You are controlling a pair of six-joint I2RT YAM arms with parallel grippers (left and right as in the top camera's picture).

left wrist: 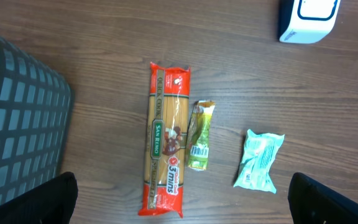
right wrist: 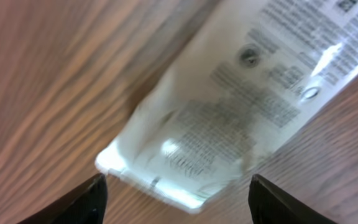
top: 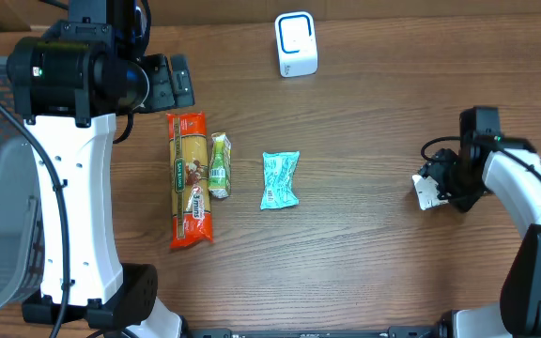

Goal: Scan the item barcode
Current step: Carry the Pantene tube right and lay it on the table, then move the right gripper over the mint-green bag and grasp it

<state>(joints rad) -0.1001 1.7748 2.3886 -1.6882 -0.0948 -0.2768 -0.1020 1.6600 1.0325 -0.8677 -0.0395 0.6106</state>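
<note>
— Status on the scanning job, please?

— From my seat, the right gripper point(top: 437, 191) sits low over a white packet point(right wrist: 229, 118) lying flat on the table point(top: 364, 263). Its jaws stand wide, one on either side of the packet's near end. Neither looks to be pressing it, so I'd say it holds nothing.

— And the other arm?

— The left gripper point(top: 178, 83) hangs high, jaws fully spread and empty. Below and ahead of it lie a pasta pack point(left wrist: 166, 140), a green sachet point(left wrist: 201, 143) just beside the pasta, and a teal packet point(left wrist: 260, 160) a little apart from those.

— Where's the scanner?

— The scanner point(top: 296, 44) stands between the two grippers, toward the far edge and well apart from the right one. Nothing is held up to it.

— So how far along are we?

— My judgement is that no scan is under way. I see small print on the white packet, but that view is blurred and I can't make out a barcode or tell whether it has been scanned. It lies apart from the other three, which look untouched in their row. Those at least are left: lift each, show its code to the scanner, set it down.
</note>
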